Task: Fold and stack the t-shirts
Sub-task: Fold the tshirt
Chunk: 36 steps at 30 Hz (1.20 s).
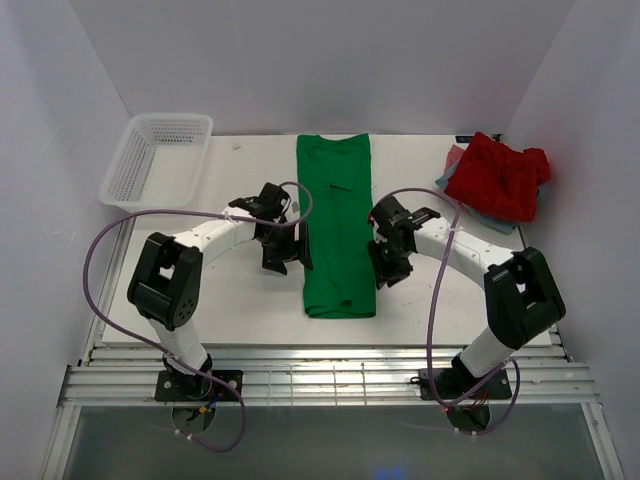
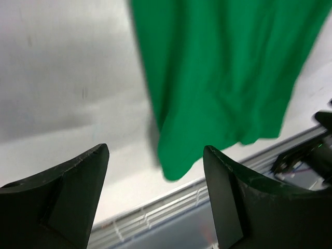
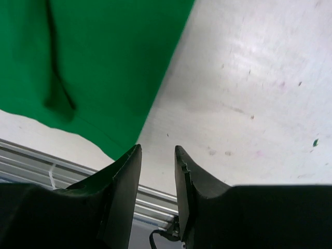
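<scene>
A bright green t-shirt [image 1: 336,225] lies flat in the middle of the table as a long narrow strip running front to back. My left gripper [image 1: 285,250] hovers just off its left edge, jaws wide open and empty. In the left wrist view the gripper [image 2: 155,150] frames the green t-shirt's [image 2: 223,78] near corner. My right gripper [image 1: 388,262] sits off the right edge, open by a narrow gap with nothing in it. The right wrist view shows this gripper [image 3: 158,148] beside the green cloth [image 3: 104,62]. A crumpled red t-shirt [image 1: 498,177] rests on a blue-grey one [image 1: 452,163] at the back right.
A white mesh basket [image 1: 170,117] stands at the back left corner. The white table [image 1: 240,300] ends in a slatted metal rail [image 1: 330,375] along the near side. White walls close in the back and both sides.
</scene>
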Each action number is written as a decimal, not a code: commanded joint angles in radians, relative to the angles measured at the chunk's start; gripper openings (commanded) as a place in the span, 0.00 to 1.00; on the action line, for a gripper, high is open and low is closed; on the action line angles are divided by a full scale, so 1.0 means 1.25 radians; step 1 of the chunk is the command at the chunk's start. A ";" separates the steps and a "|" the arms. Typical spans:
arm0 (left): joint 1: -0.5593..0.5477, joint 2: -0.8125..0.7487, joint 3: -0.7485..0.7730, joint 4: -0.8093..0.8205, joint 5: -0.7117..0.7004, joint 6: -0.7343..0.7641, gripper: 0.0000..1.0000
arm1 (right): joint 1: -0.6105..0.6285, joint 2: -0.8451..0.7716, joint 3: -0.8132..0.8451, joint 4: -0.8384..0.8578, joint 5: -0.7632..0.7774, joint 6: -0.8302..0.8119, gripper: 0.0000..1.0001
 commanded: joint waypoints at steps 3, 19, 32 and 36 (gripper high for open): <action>-0.015 -0.135 -0.132 -0.053 0.023 0.001 0.84 | 0.012 -0.093 -0.065 0.003 -0.015 0.039 0.39; -0.062 -0.161 -0.287 0.077 0.114 -0.054 0.85 | 0.044 -0.156 -0.261 0.139 -0.121 0.117 0.39; -0.067 -0.109 -0.290 0.176 0.132 -0.089 0.86 | 0.050 -0.118 -0.206 0.168 -0.104 0.121 0.39; -0.072 -0.087 -0.285 0.178 0.140 -0.088 0.86 | 0.050 -0.100 -0.198 0.178 -0.098 0.125 0.39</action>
